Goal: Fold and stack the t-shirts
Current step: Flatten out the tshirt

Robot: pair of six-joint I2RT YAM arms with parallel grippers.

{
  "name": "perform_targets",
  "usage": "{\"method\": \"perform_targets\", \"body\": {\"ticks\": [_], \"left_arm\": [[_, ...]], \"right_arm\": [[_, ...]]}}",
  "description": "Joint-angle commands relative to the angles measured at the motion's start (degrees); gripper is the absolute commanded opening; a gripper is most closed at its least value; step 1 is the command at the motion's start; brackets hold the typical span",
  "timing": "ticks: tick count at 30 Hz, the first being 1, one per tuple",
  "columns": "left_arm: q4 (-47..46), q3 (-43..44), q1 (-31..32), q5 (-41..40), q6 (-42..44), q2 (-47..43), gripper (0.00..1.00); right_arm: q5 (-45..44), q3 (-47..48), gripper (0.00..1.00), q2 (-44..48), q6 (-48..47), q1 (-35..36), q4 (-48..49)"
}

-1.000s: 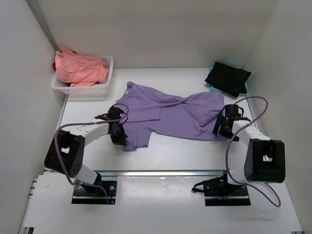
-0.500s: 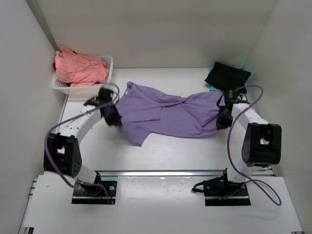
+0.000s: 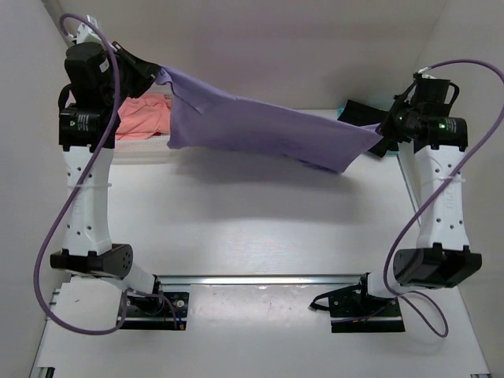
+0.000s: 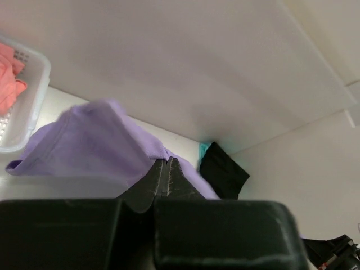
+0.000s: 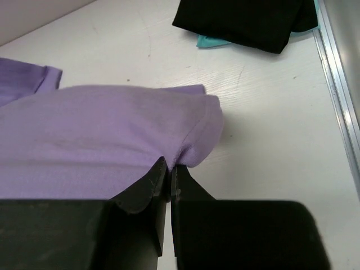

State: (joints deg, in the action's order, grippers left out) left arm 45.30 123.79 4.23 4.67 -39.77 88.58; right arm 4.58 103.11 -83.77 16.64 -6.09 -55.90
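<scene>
Robotics lab, test bench: plain white wall panels [image 3: 260, 47] box in a white table [image 3: 260, 236], where a left arm [image 3: 87, 197] and right arm [image 3: 441, 197] rise from black base plates [image 3: 153, 309] beside an aluminium rail [image 3: 260, 279], purple cables [image 3: 37, 276] looping loose.

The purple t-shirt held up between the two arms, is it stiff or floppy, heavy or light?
Probably floppy: the purple t-shirt sags between the left gripper and the right gripper. Likely light, since two edge pinches carry it off the table. Its loose lower edge may swing or crumple when lowered.
</scene>
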Motion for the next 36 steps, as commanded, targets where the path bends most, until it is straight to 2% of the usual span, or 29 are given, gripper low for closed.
{"method": "perform_targets", "body": {"ticks": [1,8,12,16,20,25,28,30,32,34,36], "left_arm": [[-1.96,-0.04,-0.36,-2.03,-1.1,-5.59,0.0],[-0.39,1.81,-0.27,-1.59,-2.77,-11.48,0.0],[-1.09,2.51,0.43,-2.64,-4.7,-11.67,0.0],[-4.77,-1.69,0.16,-1.24,-6.19,-10.18,0.0],[-7.77,-3.99,0.34,0.34,-6.55,-4.48,0.0],[-10.75,-2.42,0.52,2.45,-6.28,7.55,0.0],[-10.15,3.55,-0.09,4.2,-6.29,16.24,0.0],[-7.96,12.83,-0.71,5.44,-6.72,22.39,0.0],[-6.8,18.47,-1.33,8.76,-8.56,28.39,0.0],[-8.02,20.7,-2.64,11.14,-11.55,32.26,0.0],[-10.22,20.8,-2.3,10.98,-11.91,31.67,0.0]], "right_arm": [[-3.17,3.41,0.0,5.79,-0.03,0.99,-3.86],[-3.44,7.18,0.0,12.92,0.67,1.51,-6.15],[-4.49,13.33,0.0,11.44,-0.29,2.74,-6.68],[-2.66,14.05,0.0,7.49,-0.03,2.31,-4.93],[-2.38,17.11,0.0,0.12,0.06,2.92,-3.34],[-2.64,23.17,0.0,-11.14,0.06,3.71,-1.41],[-2.73,28.44,0.0,-18.7,-0.12,4.33,-0.53],[-2.38,32.05,0.0,-24.75,-0.12,4.41,0.26],[-1.86,37.67,0.0,-28.53,-0.38,3.8,0.96],[-1.33,41.09,0.0,-31.36,-0.47,3.54,1.58],[-3.07,44.53,0.0,-31.11,-0.91,3.8,2.89]]}}
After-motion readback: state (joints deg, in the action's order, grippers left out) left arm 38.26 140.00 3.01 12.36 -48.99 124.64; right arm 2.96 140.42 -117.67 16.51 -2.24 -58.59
